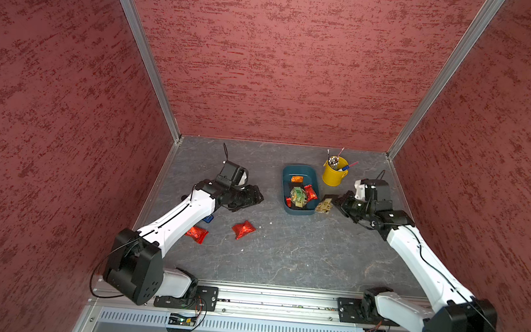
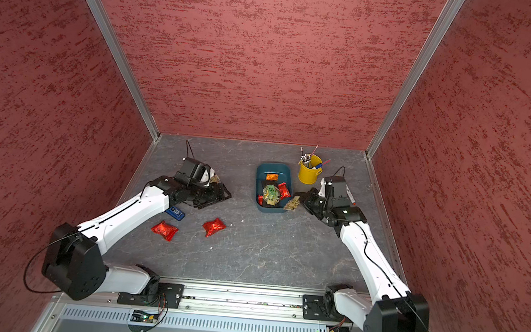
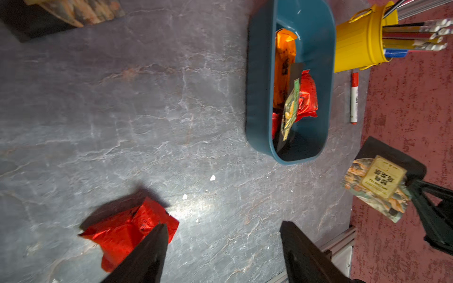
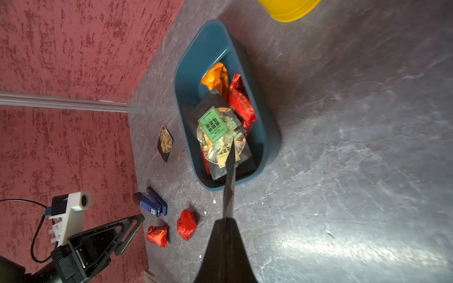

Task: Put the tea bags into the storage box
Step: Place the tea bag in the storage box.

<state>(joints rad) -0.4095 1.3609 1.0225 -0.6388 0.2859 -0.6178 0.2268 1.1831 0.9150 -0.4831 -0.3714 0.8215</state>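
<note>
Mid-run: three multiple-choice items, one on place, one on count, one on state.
1. The yellow round cup of pencils stands: A) beside the dark teal plastic storage box's far corner; B) inside it; C) between the arm bases.
2. Shiny red crinkled foil tea bags on the table: A) none; B) two; C) four.
3. The right claw is: A) open, empty; B) out of view; C) shut on a beige-labelled black sachet.
A, it sits outside the rim; B, both lie outside the box; C, sachet pinched beside the box.
</note>
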